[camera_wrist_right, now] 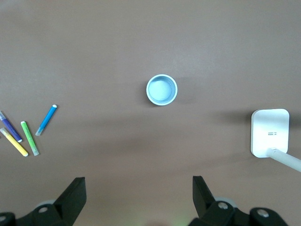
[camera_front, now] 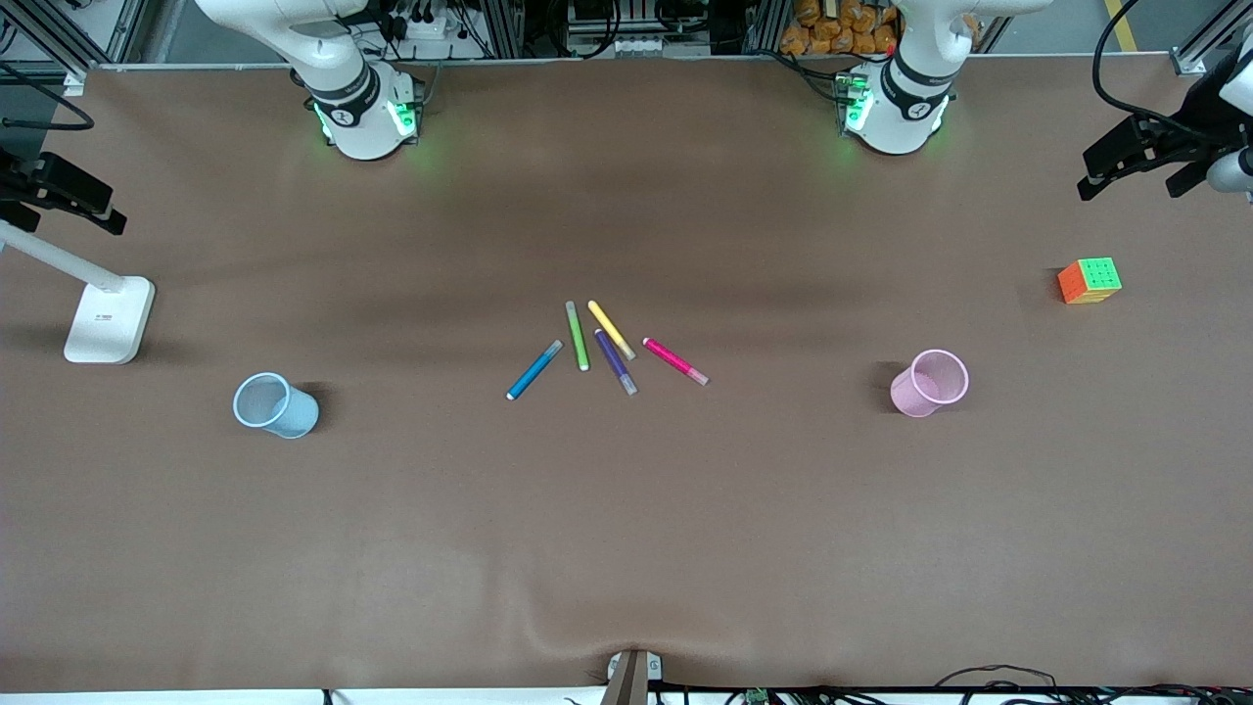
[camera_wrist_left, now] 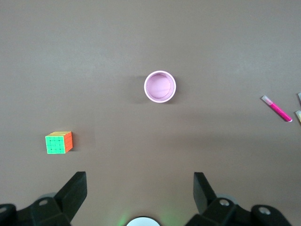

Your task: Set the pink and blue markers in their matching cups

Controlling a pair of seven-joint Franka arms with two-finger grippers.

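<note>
Table: brown mat, all items lying or standing on it.

Landmark = purple marker, mid-table.

Both arms wait, raised high above the table. Left gripper is over the stretch around the pink cup, fingers spread wide, nothing between them. Right gripper is over the stretch around the blue cup, fingers likewise spread wide, released.

Lamp base, white: well apart from the purple marker, at the right arm's end of the table.

Blue cup: upright, well apart from the purple marker toward the right arm's end, a bit nearer the front camera. Looks empty.

Pink cup: upright, well apart from the purple marker toward the left arm's end. Looks empty.

Cube, puzzle type, green and orange faces showing: past the pink cup, well apart from the purple marker, toward the left arm's end.

Markers, all flat, fanned out:
- Blue marker: near purple, on the right-arm side.
- Pink marker: near purple, on the left-arm side.
- Green marker: just beside purple, between it and blue.
- Yellow marker: just beside purple, slightly farther from the front camera.
</note>
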